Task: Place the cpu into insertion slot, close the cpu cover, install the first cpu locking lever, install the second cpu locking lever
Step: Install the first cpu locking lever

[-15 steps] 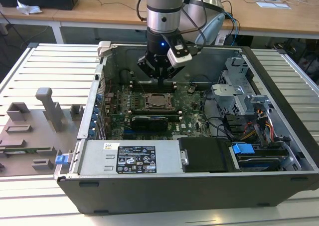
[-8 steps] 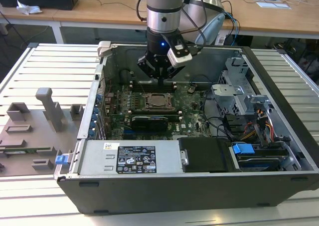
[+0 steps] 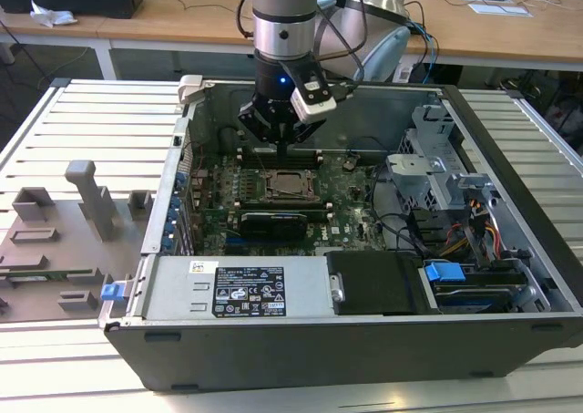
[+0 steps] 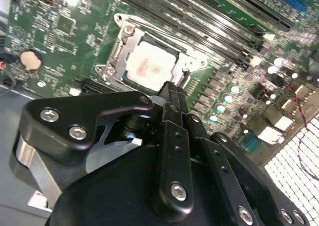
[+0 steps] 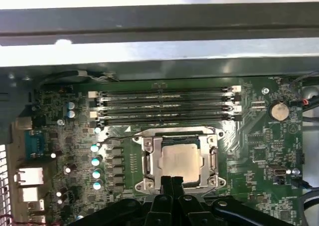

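**Chip seated, cover down**

The cpu (image 5: 180, 158) lies flat in the insertion slot (image 5: 172, 139), framed by the cpu cover (image 5: 147, 161) lowered over it. The jaws, pressed together, hang just beside the cover's edge, over the green motherboard (image 5: 259, 151) inside the open computer case (image 3: 301, 340).

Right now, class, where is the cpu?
In the exterior view the cpu sits on the green motherboard, framed by the cpu cover, just under the pincer. In the first wrist view, long memory slots run alongside it.
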{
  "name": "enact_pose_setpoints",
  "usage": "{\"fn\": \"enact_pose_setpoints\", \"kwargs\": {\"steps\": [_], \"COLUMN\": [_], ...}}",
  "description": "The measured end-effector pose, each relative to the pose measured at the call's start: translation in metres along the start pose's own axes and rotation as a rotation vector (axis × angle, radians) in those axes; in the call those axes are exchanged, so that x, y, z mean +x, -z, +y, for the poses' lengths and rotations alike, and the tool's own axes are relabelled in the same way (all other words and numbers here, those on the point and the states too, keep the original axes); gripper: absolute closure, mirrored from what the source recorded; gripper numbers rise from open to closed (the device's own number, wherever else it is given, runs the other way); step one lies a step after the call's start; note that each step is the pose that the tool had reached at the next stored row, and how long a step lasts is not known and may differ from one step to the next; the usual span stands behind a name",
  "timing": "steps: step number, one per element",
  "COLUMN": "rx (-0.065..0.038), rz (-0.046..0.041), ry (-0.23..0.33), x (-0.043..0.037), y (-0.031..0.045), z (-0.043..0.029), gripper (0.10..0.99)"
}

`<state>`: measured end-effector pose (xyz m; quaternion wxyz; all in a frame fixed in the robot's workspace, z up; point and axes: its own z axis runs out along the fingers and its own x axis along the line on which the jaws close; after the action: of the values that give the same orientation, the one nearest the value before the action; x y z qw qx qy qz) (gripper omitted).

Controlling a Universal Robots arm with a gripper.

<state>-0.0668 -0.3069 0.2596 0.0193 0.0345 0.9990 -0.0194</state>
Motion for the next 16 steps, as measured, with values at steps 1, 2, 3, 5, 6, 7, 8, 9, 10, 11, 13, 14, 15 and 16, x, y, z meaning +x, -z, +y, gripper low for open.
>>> {"fn": "enact_pose_setpoints", "kwargs": {"steps": [1, 2, 3, 5, 6, 7, 8, 9, 10, 11, 13, 14, 15, 16], "rx": [0.0, 0.0, 0.0, -0.002, -0.003, -0.004, -0.004, -0.004, -0.004, -0.004, -0.004, -0.004, -0.004, -0.004], "rz": [-0.0001, -0.0003, -0.0003, -0.0002, -0.0001, -0.0001, -0.0002, -0.0001, -0.0002, -0.0003, -0.0002, -0.0001, -0.0002, -0.0002], "ry": [0.0, 0.0, 0.0, 0.0, 0.0, 0.0, 0.0, 0.0, 0.0, 0.0, 0.0, 0.0, 0.0, 0.0], "x": [0.0036, 0.0074, 0.0102, 0.0158, 0.0172, 0.0188, 0.0199, 0.0217, 0.0235, 0.0243, 0.0297, 0.0318, 0.033, 0.0358], "y": [0.0001, 0.0003, 0.0004, 0.0006, 0.0007, 0.0007, 0.0007, 0.0008, 0.0009, 0.0009, 0.0011, 0.0012, 0.0012, 0.0013], "z": [-0.0003, -0.0005, -0.0007, -0.0011, -0.0012, -0.0013, -0.0014, -0.0015, -0.0016, -0.0016, -0.0006, 0.0006, 0.0014, 0.0028], "gripper": [0.98, 0.98, 0.98, 0.98, 0.98, 0.98, 0.98, 0.98, 0.98, 0.98, 0.98, 0.98, 0.98, 0.98]}}
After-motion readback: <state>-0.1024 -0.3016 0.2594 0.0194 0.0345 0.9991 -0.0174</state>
